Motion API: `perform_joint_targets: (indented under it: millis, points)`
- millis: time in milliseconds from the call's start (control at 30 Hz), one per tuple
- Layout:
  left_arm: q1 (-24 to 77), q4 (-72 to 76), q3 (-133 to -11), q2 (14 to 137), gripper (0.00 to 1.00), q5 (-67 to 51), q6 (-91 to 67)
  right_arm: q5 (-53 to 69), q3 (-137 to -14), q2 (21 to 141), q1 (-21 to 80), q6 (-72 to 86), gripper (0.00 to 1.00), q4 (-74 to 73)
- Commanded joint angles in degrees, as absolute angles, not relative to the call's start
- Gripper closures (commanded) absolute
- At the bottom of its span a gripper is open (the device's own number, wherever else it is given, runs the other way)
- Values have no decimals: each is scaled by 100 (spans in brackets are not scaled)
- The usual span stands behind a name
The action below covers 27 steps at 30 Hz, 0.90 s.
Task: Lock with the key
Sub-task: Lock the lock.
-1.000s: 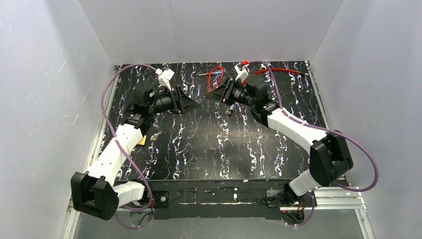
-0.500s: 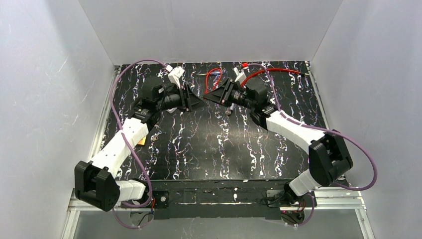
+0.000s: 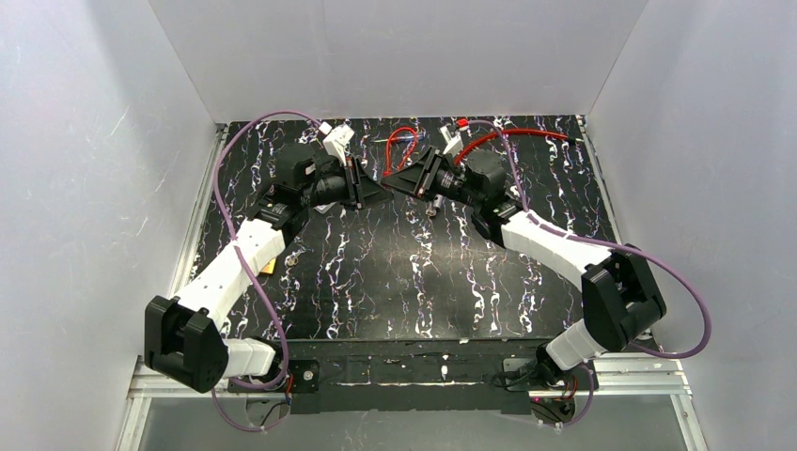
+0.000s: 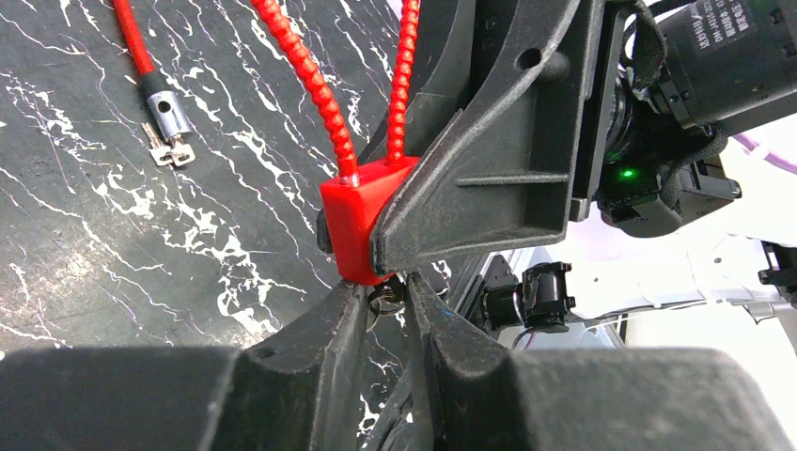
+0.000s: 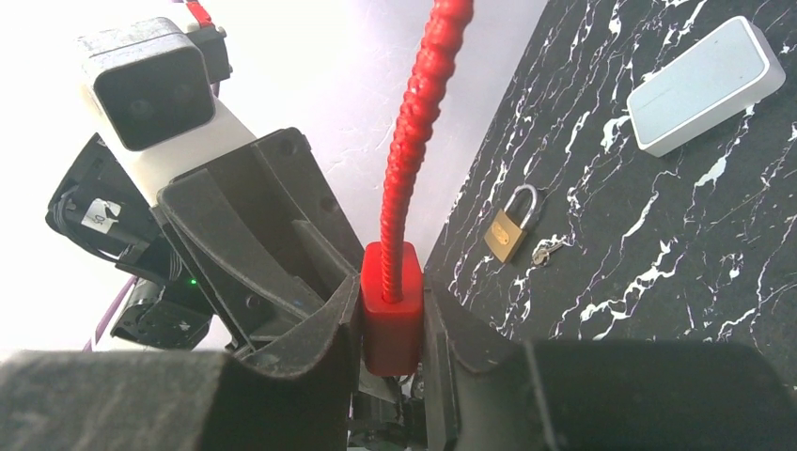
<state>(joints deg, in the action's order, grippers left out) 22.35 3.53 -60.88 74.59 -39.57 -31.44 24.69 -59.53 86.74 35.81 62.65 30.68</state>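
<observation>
Black marbled table (image 3: 395, 282): toward its 12 o'clock the right gripper (image 5: 392, 319) clamps the red lock (image 4: 352, 225) aloft, and the left gripper (image 4: 385, 301) has swung in, fingers narrowed onto the small key (image 4: 387, 299) at the lock's 6 o'clock, so turning looks next.

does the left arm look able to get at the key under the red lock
Probably yes: the right gripper holds the red lock, and the left gripper has a finger on each side of the key below it.
</observation>
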Motion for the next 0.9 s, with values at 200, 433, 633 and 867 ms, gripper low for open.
perform_joint_targets:
  millis: [200,433,633,867]
  points:
    - [2200,1110,-5855,7270,99,-4489,-3829,2945,-5345,8650,3604,6691,99,5452]
    - [2026,1848,-5581,7210,100,-5224,-4515,3047,-4896,8640,3560,6986,99,6930]
    - [2012,2597,-5312,6992,100,-5602,-4851,3063,-4818,8594,3552,7040,99,7125]
    - [1865,2521,-5415,6652,52,-5200,-4576,2953,-4803,8499,3507,6888,99,6503]
